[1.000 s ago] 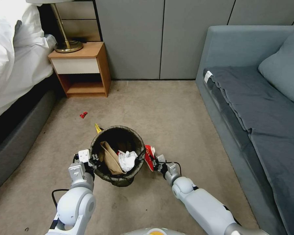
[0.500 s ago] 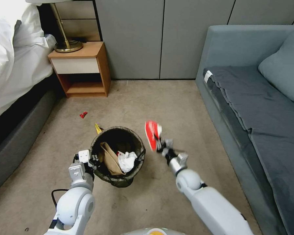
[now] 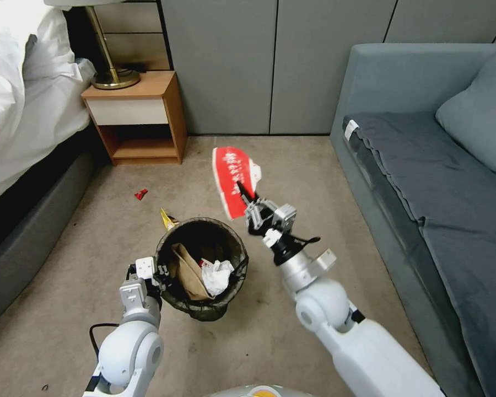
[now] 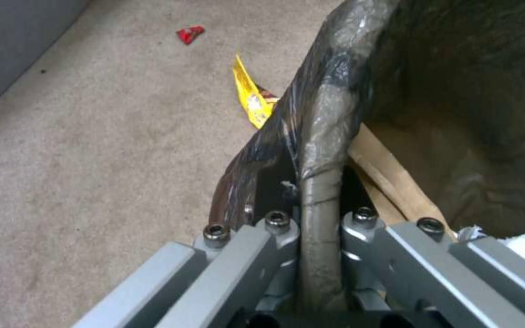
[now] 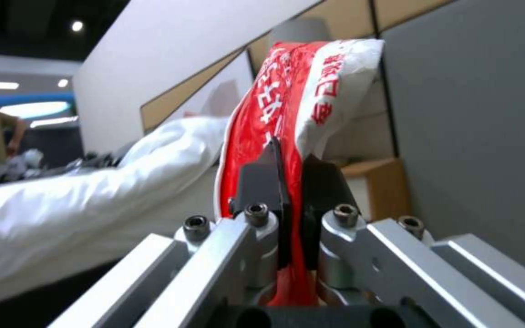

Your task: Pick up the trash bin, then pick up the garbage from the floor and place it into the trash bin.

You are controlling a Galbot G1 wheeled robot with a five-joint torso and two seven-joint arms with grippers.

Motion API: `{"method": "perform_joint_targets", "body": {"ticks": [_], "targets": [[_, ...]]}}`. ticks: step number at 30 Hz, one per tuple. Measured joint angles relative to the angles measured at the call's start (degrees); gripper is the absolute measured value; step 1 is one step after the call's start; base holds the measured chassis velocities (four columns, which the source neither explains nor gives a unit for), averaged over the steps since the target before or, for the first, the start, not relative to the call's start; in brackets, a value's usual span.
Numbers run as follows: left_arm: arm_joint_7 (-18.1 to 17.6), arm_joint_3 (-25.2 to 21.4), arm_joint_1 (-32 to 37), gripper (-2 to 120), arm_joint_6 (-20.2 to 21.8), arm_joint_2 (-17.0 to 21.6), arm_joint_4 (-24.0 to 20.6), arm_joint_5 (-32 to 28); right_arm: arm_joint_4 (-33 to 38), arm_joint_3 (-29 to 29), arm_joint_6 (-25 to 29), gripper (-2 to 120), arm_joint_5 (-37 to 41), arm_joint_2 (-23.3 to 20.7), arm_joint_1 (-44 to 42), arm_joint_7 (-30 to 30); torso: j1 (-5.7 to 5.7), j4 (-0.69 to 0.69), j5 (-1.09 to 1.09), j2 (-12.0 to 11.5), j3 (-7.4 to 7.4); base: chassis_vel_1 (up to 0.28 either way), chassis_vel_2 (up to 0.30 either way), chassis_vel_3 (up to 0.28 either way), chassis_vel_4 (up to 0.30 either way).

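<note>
Head view, disposal step. My left tool (image 3: pixel 158 274) is clamping the liner-covered rim of the small round dark plastic trash bin with its dark bag liner (image 3: pixel 201 267), holding it at about 9 o'clock of the opening; in the left wrist view the fingers (image 4: pixel 278 237) are pinching the rim (image 4: pixel 320 136) from both sides. Inside the bin are lying a crumpled brown paper bag (image 3: pixel 188 272) and a white tissue (image 3: pixel 216 275). My right tool (image 3: pixel 247 199) is gripping the lower edge of a red-and-white plastic wrapper (image 3: pixel 234 176), which is standing raised at roughly 1 o'clock from the bin, outside the rim; the right wrist view shows the wrapper (image 5: pixel 287 91) nipped between the dark pads (image 5: pixel 262 182). On the beige carpet floor (image 3: pixel 292 165) a gold-yellow foil wrapper (image 3: pixel 167 219) is lying just beside the bin at 11 o'clock, and a tiny red scrap (image 3: pixel 141 193) farther off the same way. To do this step well, I judge I should be carrying the wrapper over the middle of the opening, tipping it downward, and letting go only once it is hanging inside the rim, while keeping the bin level.
</note>
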Motion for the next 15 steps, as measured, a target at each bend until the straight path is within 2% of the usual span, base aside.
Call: {"method": "perform_joint_targets", "body": {"ticks": [9, 15], "targets": [[0.05, 0.6, -0.11, 0, -0.04, -0.43, 0.06, 0.46, -4.23, -3.45, 0.87, 1, -3.51, -1.39, -2.01, -1.09, 0.0, 0.0, 0.0, 0.0, 0.0, 0.0, 0.0, 0.0, 0.0], [0.09, 0.84, -0.08, 0, -0.06, -0.54, 0.0, 0.59, -10.56, -3.86, 2.24, 1, -4.63, 0.28, -1.35, -1.2, 0.0, 0.0, 0.01, 0.0, 0.01, 0.0, 0.0, 0.0, 0.0]]}}
